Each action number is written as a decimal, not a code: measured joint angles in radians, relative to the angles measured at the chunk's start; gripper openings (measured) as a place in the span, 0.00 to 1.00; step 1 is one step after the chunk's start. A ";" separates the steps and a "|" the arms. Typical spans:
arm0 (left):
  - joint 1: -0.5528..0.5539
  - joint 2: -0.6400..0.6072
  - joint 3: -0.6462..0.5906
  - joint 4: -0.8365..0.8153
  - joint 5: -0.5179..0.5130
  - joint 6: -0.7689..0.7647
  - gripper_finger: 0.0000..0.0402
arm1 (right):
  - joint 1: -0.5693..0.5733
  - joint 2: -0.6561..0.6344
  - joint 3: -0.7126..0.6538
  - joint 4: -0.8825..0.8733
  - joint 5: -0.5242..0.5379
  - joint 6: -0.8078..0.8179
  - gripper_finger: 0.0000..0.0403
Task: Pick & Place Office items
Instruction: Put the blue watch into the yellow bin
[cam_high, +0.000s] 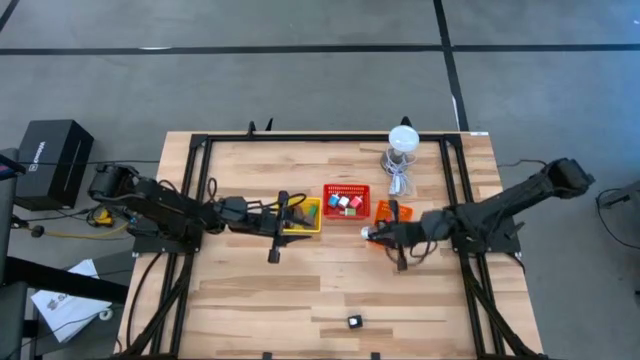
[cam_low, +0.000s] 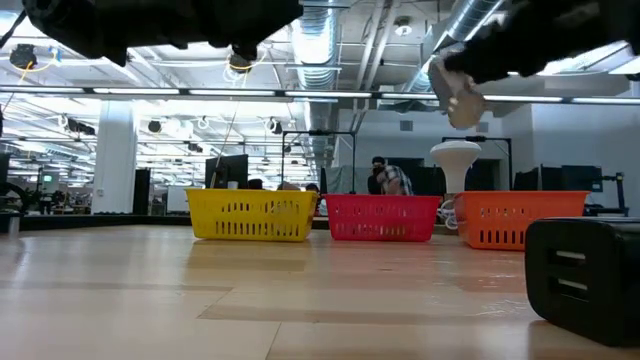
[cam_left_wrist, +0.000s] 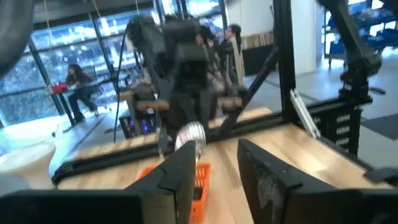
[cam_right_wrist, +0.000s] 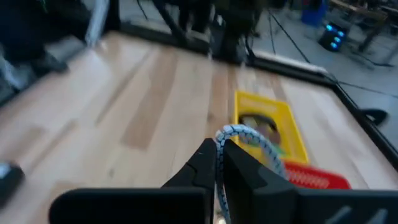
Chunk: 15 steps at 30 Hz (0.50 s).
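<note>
The right pincer (cam_high: 372, 234) hangs over the bench (cam_high: 250, 290) just by the orange basket (cam_high: 388, 211), at about 3 o'clock from the bench's middle. It is clenched on a small white and blue coiled thing (cam_right_wrist: 249, 138).

The left pincer (cam_high: 276, 250) is by the yellow basket (cam_high: 303, 216), at about 9 o'clock, with its fingers (cam_left_wrist: 180, 174) apart and nothing between them.

Small coloured office items (cam_high: 345, 203) lie in the red basket (cam_high: 346, 190). A little black item (cam_high: 354, 321) sits alone on the bench at 6 o'clock.
</note>
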<state>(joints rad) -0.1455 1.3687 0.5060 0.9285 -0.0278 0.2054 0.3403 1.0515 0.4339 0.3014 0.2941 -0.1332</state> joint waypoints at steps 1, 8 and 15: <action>0.000 0.005 -0.001 -0.006 -0.001 0.000 0.29 | -0.029 0.000 0.000 0.024 -0.037 0.003 0.02; 0.001 0.122 0.043 0.016 -0.084 0.003 0.34 | -0.163 0.065 -0.001 0.191 -0.224 0.055 0.03; 0.004 0.256 0.154 0.017 -0.160 0.186 0.37 | -0.227 0.178 0.001 0.423 -0.358 0.104 0.03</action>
<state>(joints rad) -0.1417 1.6247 0.6605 0.9458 -0.1876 0.3913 0.1131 1.2295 0.4346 0.7244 -0.0636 -0.0293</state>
